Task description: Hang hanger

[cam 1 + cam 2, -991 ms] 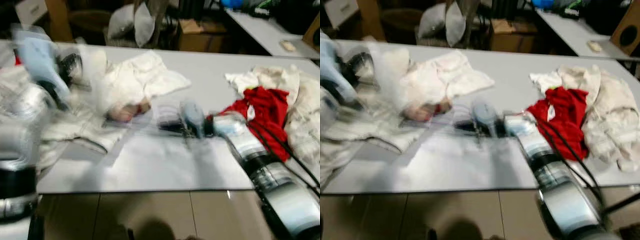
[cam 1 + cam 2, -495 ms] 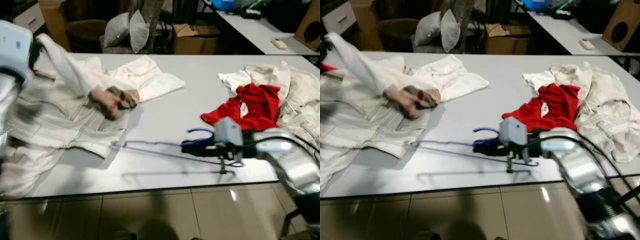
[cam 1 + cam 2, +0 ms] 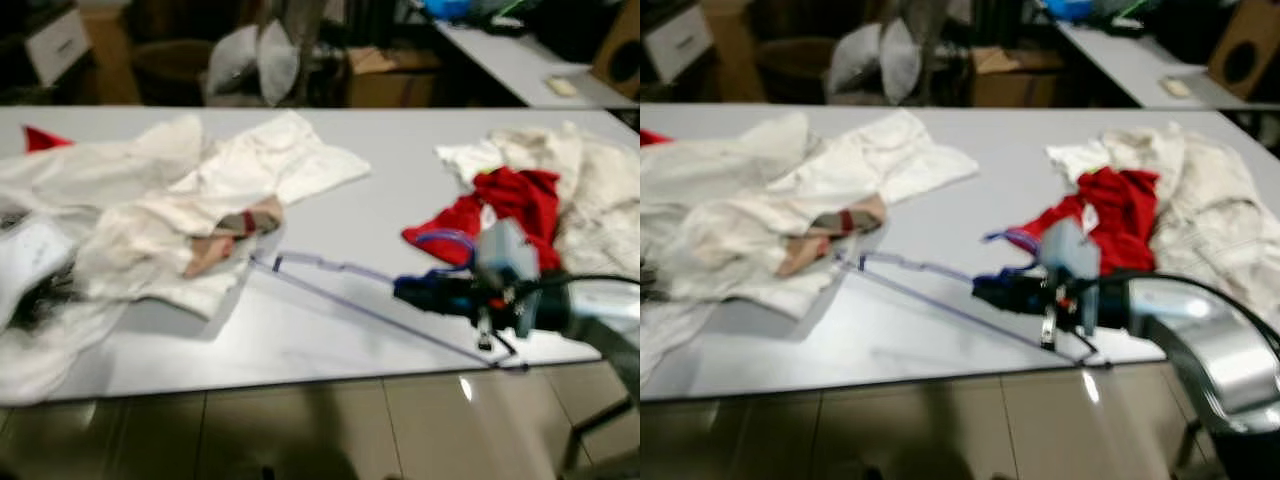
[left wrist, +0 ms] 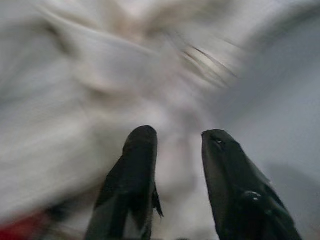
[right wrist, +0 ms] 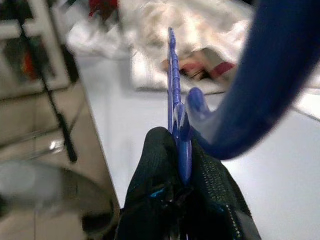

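Right pincer [image 3: 1005, 292] clamped on blue hanger [image 3: 930, 285], now drawn away from white jacket [image 3: 750, 215] at frame left on bench [image 3: 970, 215], ready for inserting; left pincer [image 4: 175, 150] parted, empty, above cloth.

Blue hanger [image 3: 360, 300], seemingly tilted above table, hook upward.

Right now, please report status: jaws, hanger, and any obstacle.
Right gripper jaws shut on blue hanger, held over the grey table. Left gripper jaws open above cream jacket. Red garment lies beside the right arm.
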Motion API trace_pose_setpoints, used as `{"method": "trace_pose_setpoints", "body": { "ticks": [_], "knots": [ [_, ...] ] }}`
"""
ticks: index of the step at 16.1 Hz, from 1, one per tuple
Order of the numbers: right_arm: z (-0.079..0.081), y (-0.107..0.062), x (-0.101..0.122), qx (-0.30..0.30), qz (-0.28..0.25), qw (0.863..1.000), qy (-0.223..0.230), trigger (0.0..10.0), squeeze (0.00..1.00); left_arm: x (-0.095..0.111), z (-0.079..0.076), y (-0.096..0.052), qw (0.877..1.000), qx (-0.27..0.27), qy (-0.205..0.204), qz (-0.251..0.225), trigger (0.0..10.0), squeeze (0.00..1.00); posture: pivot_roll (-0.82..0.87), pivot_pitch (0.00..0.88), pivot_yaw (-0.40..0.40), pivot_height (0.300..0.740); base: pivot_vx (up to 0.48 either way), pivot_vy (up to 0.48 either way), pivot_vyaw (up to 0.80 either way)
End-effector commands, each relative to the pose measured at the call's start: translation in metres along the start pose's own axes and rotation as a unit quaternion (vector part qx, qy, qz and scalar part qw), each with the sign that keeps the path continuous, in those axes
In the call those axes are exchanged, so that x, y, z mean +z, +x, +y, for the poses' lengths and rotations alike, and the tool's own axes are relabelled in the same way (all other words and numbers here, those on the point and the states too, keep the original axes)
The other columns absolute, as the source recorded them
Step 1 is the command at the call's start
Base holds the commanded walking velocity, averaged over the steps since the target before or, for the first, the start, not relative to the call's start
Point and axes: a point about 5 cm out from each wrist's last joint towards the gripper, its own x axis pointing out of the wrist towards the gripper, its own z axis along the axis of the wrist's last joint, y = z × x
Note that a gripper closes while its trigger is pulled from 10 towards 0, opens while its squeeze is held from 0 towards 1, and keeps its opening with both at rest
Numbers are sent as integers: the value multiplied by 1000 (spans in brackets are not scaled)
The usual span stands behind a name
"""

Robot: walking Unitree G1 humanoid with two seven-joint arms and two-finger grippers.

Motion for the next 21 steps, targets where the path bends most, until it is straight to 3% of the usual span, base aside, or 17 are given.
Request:
{"method": "trace_pose_setpoints", "body": {
  "ticks": [1,3,4,6,7,8,10,11,12,15,17,21],
  "knots": [
    [0,-3,7,-15,-16,1000,7,10000,0,12,2,-13,999,-13,2,-38,10000,1000,-51,0,-9,740,0,0,0],
    [-4,2,10,-46,-31,998,15,10000,0,24,-2,-29,988,-45,-57,-133,10000,1000,-47,0,-21,740,0,0,0],
    [-9,10,16,-94,-49,994,7,10000,0,36,-3,-41,969,-51,-89,-225,10000,1000,-43,0,-34,740,0,0,0],
    [-12,16,18,-123,-59,990,16,10000,0,47,-1,-47,948,-35,-109,-297,10000,1000,-39,0,-41,740,0,0,0],
    [-12,20,19,-136,-64,988,27,10000,0,53,0,-49,937,-22,-115,-328,10000,776,-39,0,-47,740,0,0,0],
    [-17,30,21,-205,-94,972,61,10000,0,78,-4,-36,902,30,-155,-402,10000,0,-43,0,-54,740,0,0,0],
    [-22,37,15,-292,-100,946,97,10000,0,105,-28,-5,885,67,-173,-428,10000,0,-55,0,-51,740,0,0,0],
    [-21,39,12,-307,-95,942,94,10000,0,110,-36,5,882,68,-185,-428,10000,0,-66,0,-44,740,0,0,0],
    [-15,44,9,-316,-88,941,79,10000,0,119,-50,24,873,81,-219,-428,10000,0,-67,0,-42,740,0,0,0],
    [-9,49,-2,-370,-55,926,46,10000,0,131,-85,65,878,104,-249,-395,10000,0,-96,0,-19,740,0,-86,0],
    [-7,48,-9,-385,-52,920,49,10000,0,128,-95,78,878,125,-269,-375,10000,0,-110,0,-14,740,0,-467,0],
    [-11,41,-20,-420,-54,904,61,10000,0,131,-104,86,879,148,-268,-367,10000,0,-106,0,-22,740,0,-480,0]
  ]
}}
